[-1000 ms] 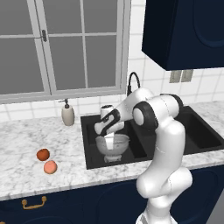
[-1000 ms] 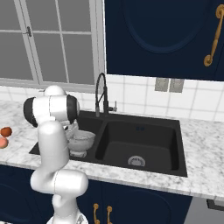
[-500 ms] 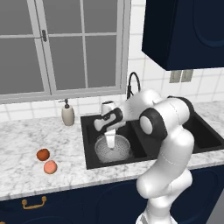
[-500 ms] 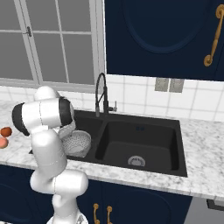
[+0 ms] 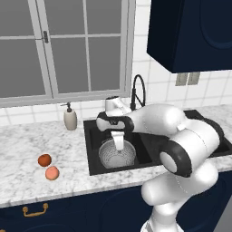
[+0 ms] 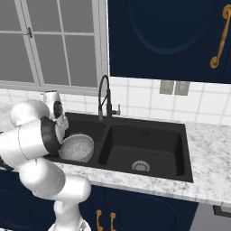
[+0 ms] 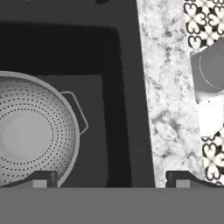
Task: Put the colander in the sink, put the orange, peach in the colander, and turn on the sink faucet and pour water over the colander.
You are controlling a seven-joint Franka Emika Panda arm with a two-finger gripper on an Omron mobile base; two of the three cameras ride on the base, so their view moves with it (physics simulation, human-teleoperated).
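Observation:
The grey perforated colander (image 5: 117, 157) sits upright on the floor of the left basin of the black sink (image 5: 92, 138). My gripper (image 5: 118, 143) hangs just above its rim, open and holding nothing. In the hand view the colander (image 7: 30, 131) fills the left side, with its wire handle (image 7: 79, 116) pointing right, and my gripper (image 7: 109, 181) spans from its rim to the marble counter. The dark orange (image 5: 44, 160) and the paler peach (image 5: 52, 172) lie on the counter left of the sink. The black gooseneck sink faucet (image 5: 137, 92) rises behind the basins, and no water shows.
A beige soap dispenser (image 5: 70, 119) stands on the marble counter behind the fruit. The right basin (image 6: 145, 151) holds only its silver drain (image 6: 140, 166). A window is behind the counter and dark blue cabinets hang above. A marble counter strip (image 7: 164, 87) edges the basin.
The gripper has opened and let go of the colander, which dropped from a tilted hold to rest flat in the left basin. The hand has risen slightly above it.

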